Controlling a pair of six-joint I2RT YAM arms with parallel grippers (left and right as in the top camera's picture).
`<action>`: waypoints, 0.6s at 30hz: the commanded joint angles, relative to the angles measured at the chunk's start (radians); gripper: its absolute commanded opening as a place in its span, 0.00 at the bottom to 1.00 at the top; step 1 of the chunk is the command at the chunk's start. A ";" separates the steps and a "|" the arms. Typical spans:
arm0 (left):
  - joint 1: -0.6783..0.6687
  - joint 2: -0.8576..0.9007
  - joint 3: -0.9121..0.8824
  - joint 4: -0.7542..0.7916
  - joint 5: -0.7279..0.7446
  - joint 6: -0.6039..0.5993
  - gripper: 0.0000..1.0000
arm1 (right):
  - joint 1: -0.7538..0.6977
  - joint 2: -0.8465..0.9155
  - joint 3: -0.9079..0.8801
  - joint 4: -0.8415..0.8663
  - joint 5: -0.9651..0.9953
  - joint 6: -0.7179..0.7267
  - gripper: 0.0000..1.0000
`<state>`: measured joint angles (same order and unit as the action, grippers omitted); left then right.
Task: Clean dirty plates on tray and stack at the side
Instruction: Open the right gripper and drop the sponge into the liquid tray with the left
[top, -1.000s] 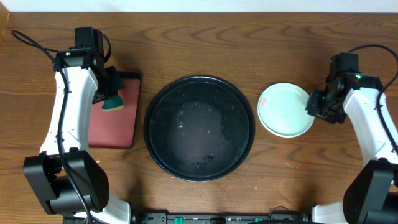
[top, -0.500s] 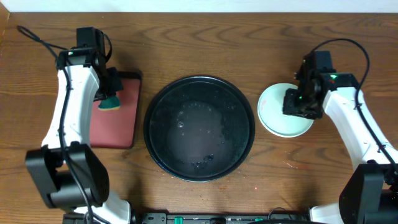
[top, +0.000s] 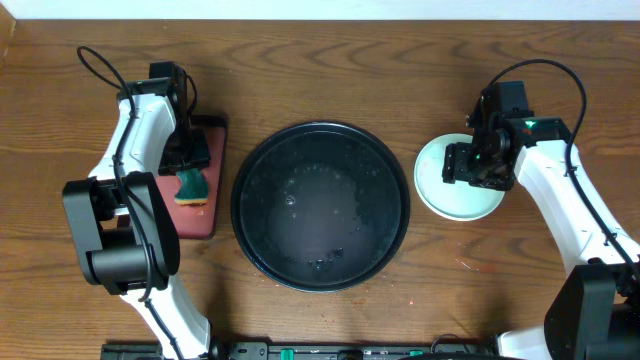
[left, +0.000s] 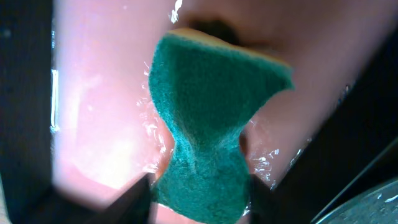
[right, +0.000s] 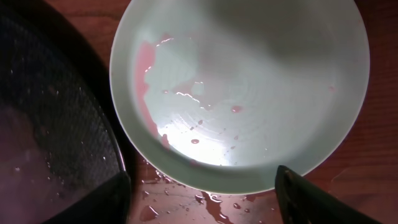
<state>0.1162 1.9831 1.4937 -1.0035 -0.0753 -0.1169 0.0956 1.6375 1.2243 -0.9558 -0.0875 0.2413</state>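
The black tray (top: 320, 205) sits mid-table, wet and holding no plates. One pale mint plate (top: 437, 187) lies on the wood to its right. The right wrist view shows this plate (right: 242, 87) wet, with a pink smear along its left side. My right gripper (top: 465, 168) hovers over it, open. Its fingertips (right: 202, 199) straddle the plate's near rim and hold nothing. My left gripper (top: 187, 160) is over the red tray (top: 200, 222), open. A green sponge (top: 190, 186) lies there, pinched at the waist, its lower end between the spread fingers (left: 140, 196).
Water drops and a pinkish streak wet the wood (right: 217, 205) under the plate's near rim. The black tray's rim (right: 115, 149) runs close to the plate's left edge. The red tray's surface (left: 99, 112) is wet around the sponge (left: 211, 112).
The left gripper has opened and the sponge now rests on the red tray. The right gripper has moved left over the mint plate and opened wider.
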 joint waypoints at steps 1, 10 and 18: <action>0.003 -0.023 0.025 -0.023 0.001 0.008 0.72 | 0.008 0.003 0.023 -0.006 -0.003 -0.004 0.76; 0.001 -0.172 0.182 -0.140 0.005 0.008 0.75 | 0.010 -0.019 0.183 -0.124 0.002 -0.038 0.92; 0.001 -0.302 0.182 -0.140 0.005 0.008 0.75 | 0.011 -0.141 0.389 -0.242 0.001 -0.041 0.99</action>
<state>0.1162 1.6779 1.6680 -1.1378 -0.0734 -0.1108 0.0975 1.5864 1.5303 -1.1728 -0.0895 0.2146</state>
